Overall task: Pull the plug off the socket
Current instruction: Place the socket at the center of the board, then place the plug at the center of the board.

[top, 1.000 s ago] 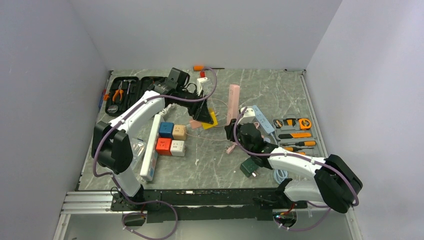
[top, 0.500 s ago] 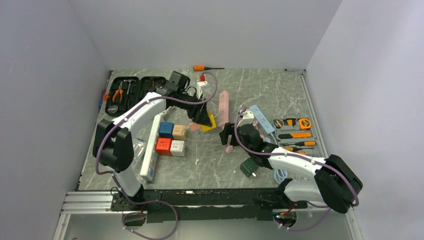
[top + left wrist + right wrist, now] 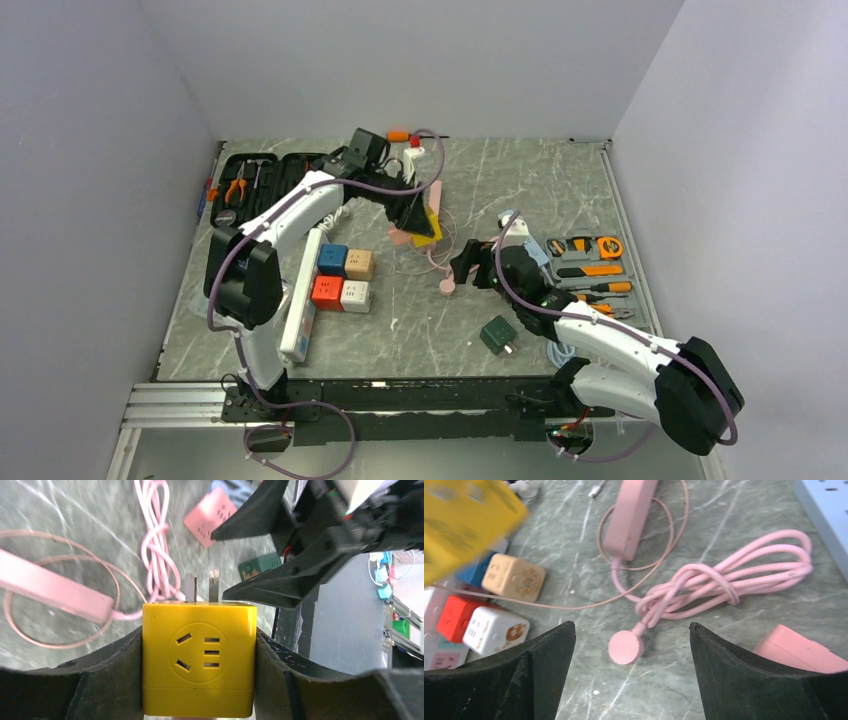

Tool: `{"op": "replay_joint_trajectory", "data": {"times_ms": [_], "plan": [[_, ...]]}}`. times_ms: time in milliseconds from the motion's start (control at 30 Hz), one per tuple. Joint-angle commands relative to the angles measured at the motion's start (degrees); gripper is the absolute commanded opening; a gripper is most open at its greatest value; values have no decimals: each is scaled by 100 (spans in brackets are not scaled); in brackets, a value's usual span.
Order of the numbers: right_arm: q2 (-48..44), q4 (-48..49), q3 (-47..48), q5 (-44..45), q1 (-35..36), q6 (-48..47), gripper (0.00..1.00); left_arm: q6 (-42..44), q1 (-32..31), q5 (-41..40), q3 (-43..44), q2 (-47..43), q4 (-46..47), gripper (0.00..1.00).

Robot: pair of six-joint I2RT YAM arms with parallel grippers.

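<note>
While its two prongs [image 3: 200, 586] stand bare, the yellow cube plug [image 3: 199, 660] is clamped in the left gripper [image 3: 412, 215] and held off the table [image 3: 560, 190], toward the middle of its far edge. The pink socket strip [image 3: 631, 515] is laid flat on the table, apart from the plug, with its pink cord [image 3: 724, 580] bundled alongside. The right gripper [image 3: 631, 642] is spread wide and empty above the cord's round end.

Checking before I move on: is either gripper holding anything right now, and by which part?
The left gripper holds the yellow plug adapter by its two opposite side faces, prongs free. The right gripper is open and holds nothing.
</note>
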Motion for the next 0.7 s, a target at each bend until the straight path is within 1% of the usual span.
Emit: {"op": "replay_joint_trajectory", "data": {"times_ms": [0, 133, 267, 333, 400, 433, 500, 567, 667], "plan": [[203, -468, 233, 41, -306, 358, 85, -106, 104, 439, 961, -62, 27, 0], [199, -128, 55, -127, -313, 363, 85, -421, 174, 690, 1910, -103, 41, 0], [-62, 273, -79, -388, -312, 110, 85, -1142, 209, 1041, 2537, -168, 524, 0], [-144, 467, -37, -530, -248, -88, 84, -1594, 213, 1180, 2615, -222, 884, 0], [-149, 714, 2, -347, 4, -493, 82, -1862, 210, 1246, 2619, -265, 1168, 0], [-108, 869, 16, -32, 155, -745, 82, -1895, 210, 1261, 2629, -284, 1226, 0], [75, 1291, 48, 262, 333, -1201, 82, -1868, 213, 1235, 2635, -327, 1214, 0], [388, 1690, 124, 298, 395, -1703, 81, -1816, 219, 1200, 2626, -354, 1165, 0], [1016, 2341, 275, 257, 432, -2197, 80, -1799, 241, 1150, 2600, -391, 1140, 0]]}}
